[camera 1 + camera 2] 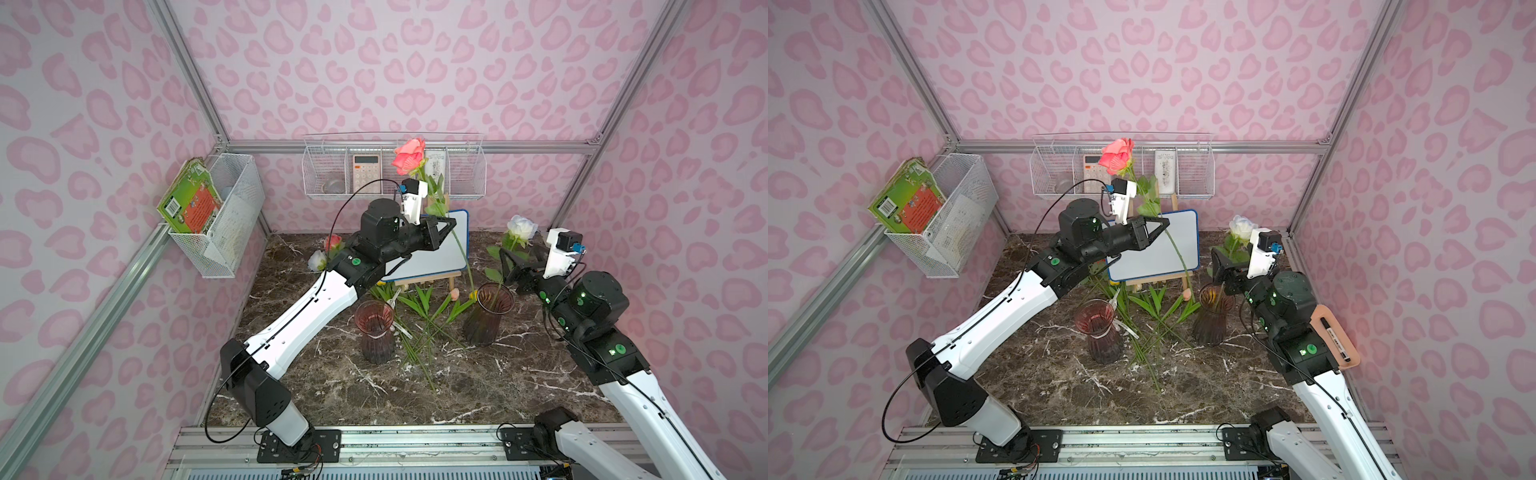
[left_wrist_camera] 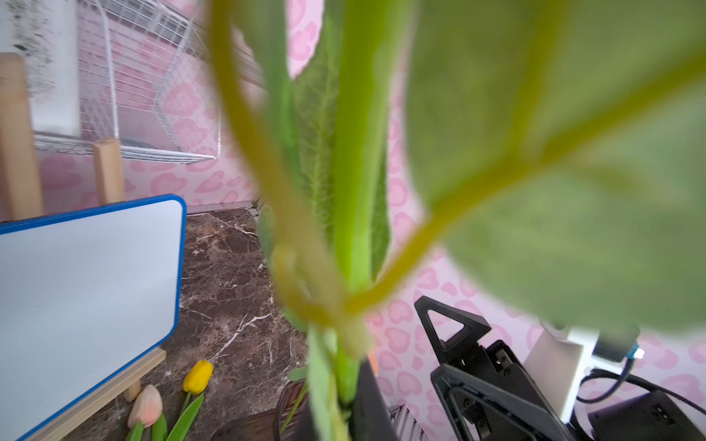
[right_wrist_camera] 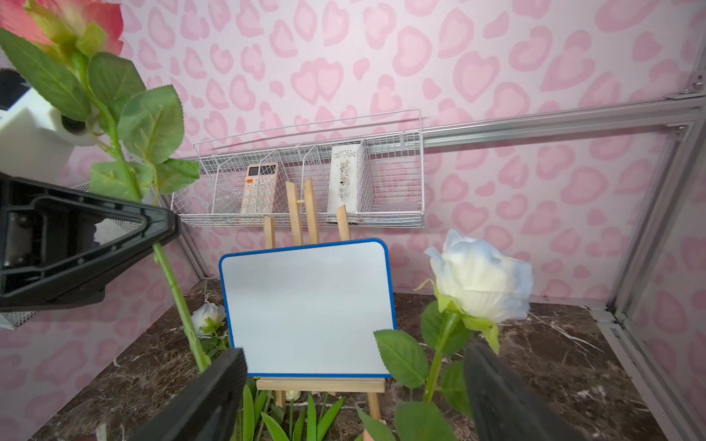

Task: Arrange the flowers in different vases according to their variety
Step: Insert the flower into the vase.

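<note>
Pink rose (image 1: 410, 156) is up high, stem pinched tight in left claw (image 1: 451, 222), arm stretched forward in front of the whiteboard (image 1: 432, 249). White rose (image 1: 521, 226) stands in the wider vase (image 1: 492, 311). Right claw (image 1: 519, 262) gapes wide around its stem, elbow bent. Tulips (image 1: 428, 307) lie on the table (image 1: 332, 395) beside that vase.

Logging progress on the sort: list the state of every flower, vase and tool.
pink rose: raised, gripped by stem.
white rose: upright in wide vase.
wide vase: upright, holds white rose.
narrow vase: upright, empty.
tulips: lying between the vases.
other roses: two, lying behind left arm.
left tool: shut on pink rose.
right tool: open, white rose's stem between its fingers.
whiteboard: blank, on easel.
</note>
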Robot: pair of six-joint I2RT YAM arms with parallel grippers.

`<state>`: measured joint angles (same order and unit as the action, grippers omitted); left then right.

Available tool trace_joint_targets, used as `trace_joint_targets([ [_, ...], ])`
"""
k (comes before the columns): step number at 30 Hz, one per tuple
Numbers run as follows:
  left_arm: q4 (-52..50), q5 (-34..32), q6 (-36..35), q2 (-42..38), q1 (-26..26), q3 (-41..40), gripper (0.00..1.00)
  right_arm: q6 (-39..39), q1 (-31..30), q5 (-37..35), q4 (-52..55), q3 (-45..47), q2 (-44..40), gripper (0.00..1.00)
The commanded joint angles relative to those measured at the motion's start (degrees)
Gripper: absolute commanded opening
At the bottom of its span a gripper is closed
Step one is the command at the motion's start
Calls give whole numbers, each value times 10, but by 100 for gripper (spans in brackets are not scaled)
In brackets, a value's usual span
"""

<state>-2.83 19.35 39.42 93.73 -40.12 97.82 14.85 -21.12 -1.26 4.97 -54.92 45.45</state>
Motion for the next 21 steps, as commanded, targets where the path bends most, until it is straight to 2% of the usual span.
trace_joint_targets([
  [1,18,-11,-33,20,-13,17,0,12,13,-1,1,8,-9,91],
  [7,28,-16,-53,61,-37,33,0,14,28,20,3,30,-24,92],
  [14,28,-14,-60,72,-44,59,0,16,44,39,9,36,-35,92],
  [21,28,-19,-96,93,-62,53,0,16,48,50,16,40,-42,92],
])
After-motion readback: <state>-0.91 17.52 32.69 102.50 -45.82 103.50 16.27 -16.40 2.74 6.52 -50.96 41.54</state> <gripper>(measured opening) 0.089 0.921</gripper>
